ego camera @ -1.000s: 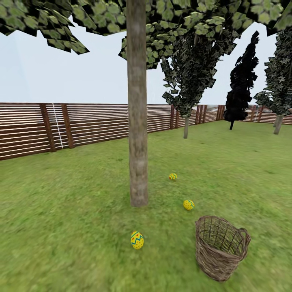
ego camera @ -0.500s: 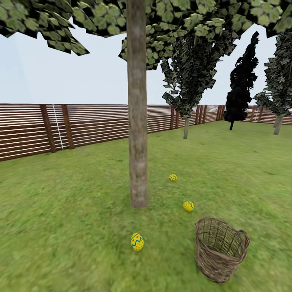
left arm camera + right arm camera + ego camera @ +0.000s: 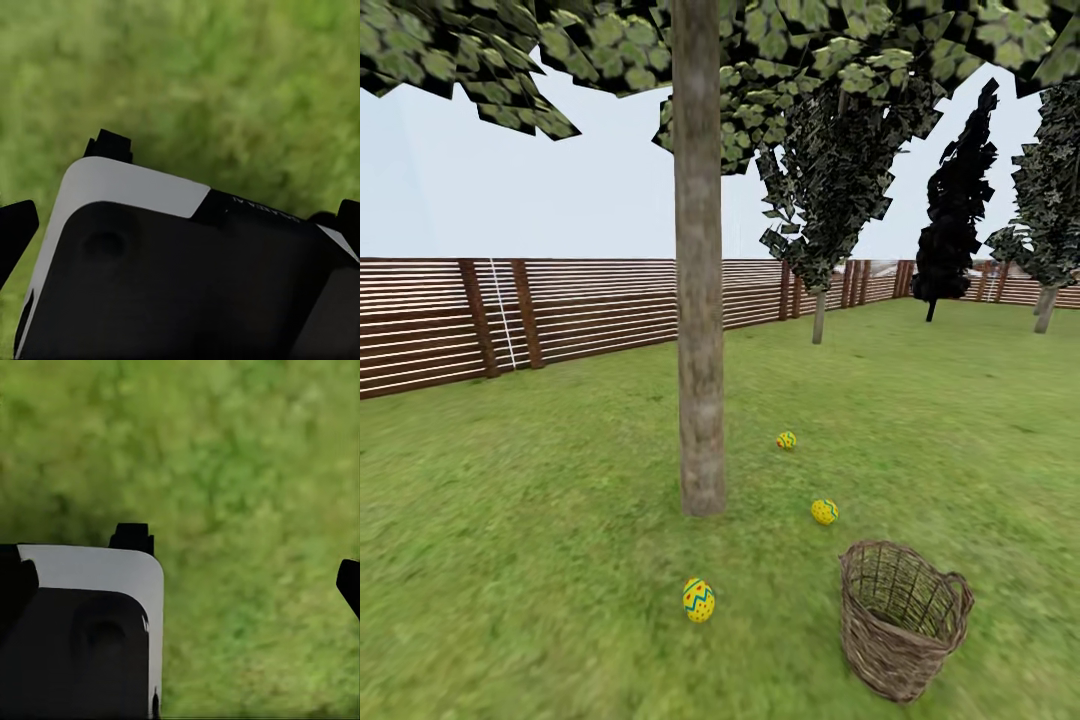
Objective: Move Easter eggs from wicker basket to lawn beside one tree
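you're looking at the tree (image 3: 699, 300) from the head view, its straight grey-brown trunk rising from the lawn (image 3: 540, 520) into a spreading green canopy. all three easter eggs lie on the grass around that trunk. the nearest egg (image 3: 698, 600) sits on the camera side of the trunk's base, a short way off it. the middle egg (image 3: 824, 511) lies to the right of the trunk's base, near it. the farthest egg (image 3: 787, 440) lies right of the trunk and a little beyond it. the wicker basket (image 3: 901, 618) stands upright on the lawn, further right of the tree than the middle egg and closer to the camera; as far as you can see into it, its inside shows bare weave and no egg. behind the tree the brown slatted fence (image 3: 560, 310) rings the garden, with a narrow dark tree (image 3: 830, 180) and an almost black tree (image 3: 955, 210) off to the right of the trunk.

in the left wrist view you see a black and white robot body part (image 3: 150, 255) over blurred grass, with a dark fingertip (image 3: 15, 232) at one edge; you cannot tell how wide that claw stands or whether it holds anything. in the right wrist view a similar black and white body part (image 3: 82, 622) sits over the grass, a dark fingertip (image 3: 349, 582) at the far edge; its opening cannot be told either, though nothing shows between.
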